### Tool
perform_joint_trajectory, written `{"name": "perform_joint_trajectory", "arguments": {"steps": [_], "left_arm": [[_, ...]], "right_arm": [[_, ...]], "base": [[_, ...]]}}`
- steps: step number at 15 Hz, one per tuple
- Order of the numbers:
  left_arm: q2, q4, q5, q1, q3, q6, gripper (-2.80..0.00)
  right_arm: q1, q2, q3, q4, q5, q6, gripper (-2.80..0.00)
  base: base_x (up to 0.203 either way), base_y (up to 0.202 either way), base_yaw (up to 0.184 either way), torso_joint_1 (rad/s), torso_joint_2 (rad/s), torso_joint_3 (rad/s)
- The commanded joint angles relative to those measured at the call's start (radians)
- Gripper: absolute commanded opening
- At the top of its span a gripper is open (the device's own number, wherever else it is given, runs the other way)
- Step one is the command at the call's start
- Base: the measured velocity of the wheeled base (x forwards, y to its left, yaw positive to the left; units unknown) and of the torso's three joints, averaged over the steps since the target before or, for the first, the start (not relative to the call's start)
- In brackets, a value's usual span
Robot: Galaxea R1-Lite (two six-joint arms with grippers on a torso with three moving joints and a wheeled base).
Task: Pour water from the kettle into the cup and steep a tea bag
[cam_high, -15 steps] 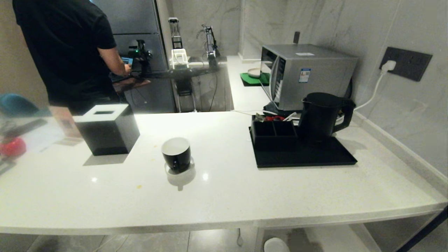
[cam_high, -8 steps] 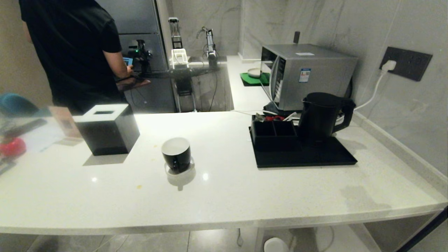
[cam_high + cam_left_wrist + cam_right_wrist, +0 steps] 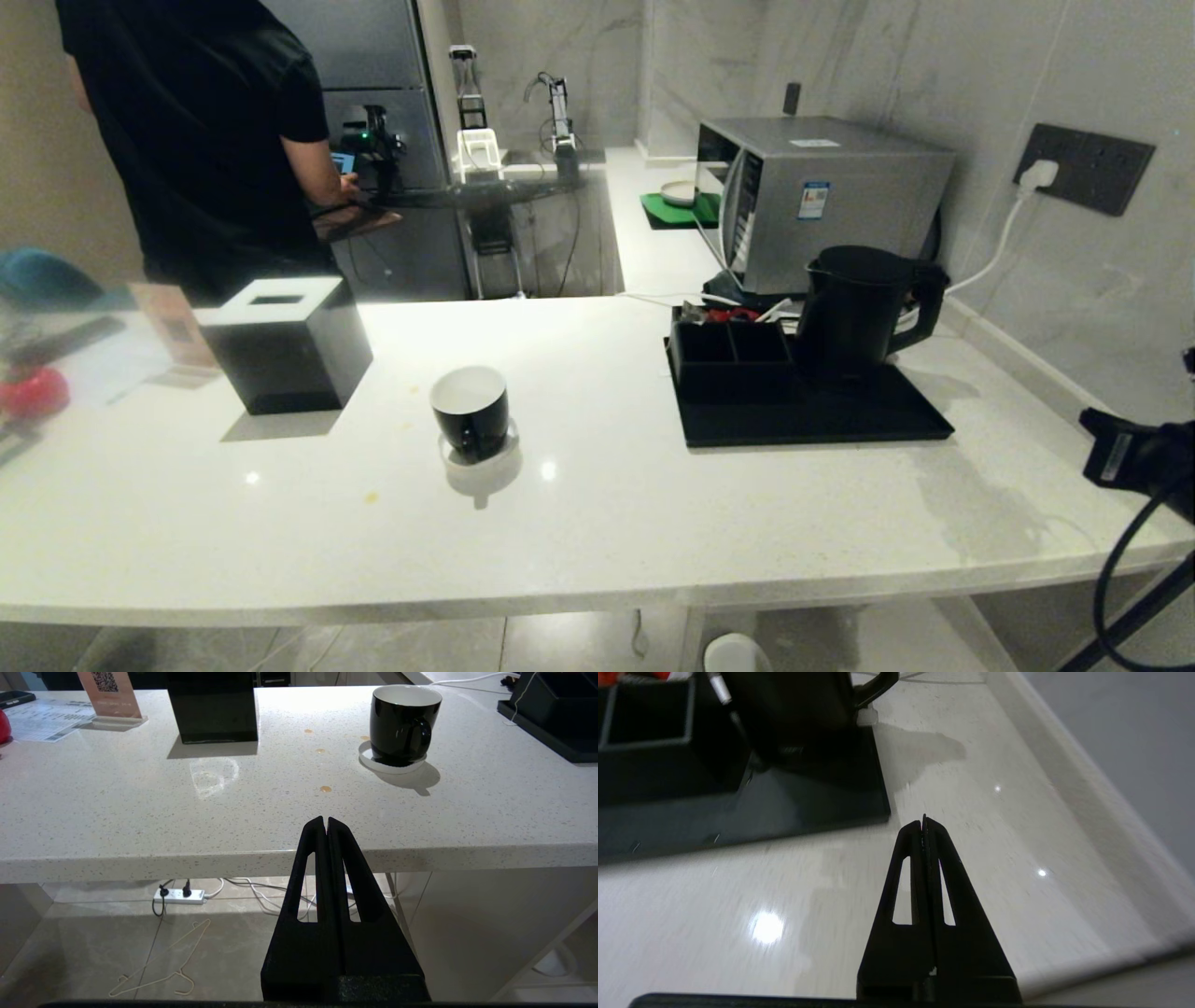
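On the black tray [image 3: 812,425] the kettle [image 3: 859,303] stands handle outward, easy to grab; the cup [image 3: 470,409] sits well left of it. Right gripper [image 3: 924,822], fingers together, hovers near the tray; left gripper [image 3: 325,822], likewise closed, is parked just off the counter's near edge, above its top.

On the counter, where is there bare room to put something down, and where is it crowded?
Bare counter runs along the near edge, between the tissue box and the cup, between the cup and the black tray, and right of the tray. Crowded: the tray itself, carrying the kettle and organizer box, with the microwave behind.
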Motion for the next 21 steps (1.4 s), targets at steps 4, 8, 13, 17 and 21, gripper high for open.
{"name": "perform_joint_trajectory", "arguments": {"steps": [4,8,13,17,21], "left_arm": [[0.002,0.0,0.001,0.0,0.0,0.0,-2.8],[0.002,0.0,0.001,0.0,0.0,0.0,-2.8],[0.002,0.0,0.001,0.0,0.0,0.0,-2.8],[0.002,0.0,0.001,0.0,0.0,0.0,-2.8],[0.002,0.0,0.001,0.0,0.0,-0.001,-2.8]], "right_arm": [[0.029,0.367,-0.134,-0.25,0.001,0.036,-2.8],[0.083,0.508,-0.304,-0.35,0.0,0.038,0.0],[0.091,0.581,-0.465,-0.331,-0.003,0.038,0.0],[0.094,0.621,-0.571,-0.271,-0.084,0.038,0.0],[0.099,0.649,-0.65,-0.251,-0.117,0.045,0.0]], "base": [[0.0,0.0,0.0,0.0,0.0,0.0],[0.0,0.0,0.0,0.0,0.0,0.0],[0.0,0.0,0.0,0.0,0.0,0.0],[0.0,0.0,0.0,0.0,0.0,0.0],[0.0,0.0,0.0,0.0,0.0,0.0]]}}
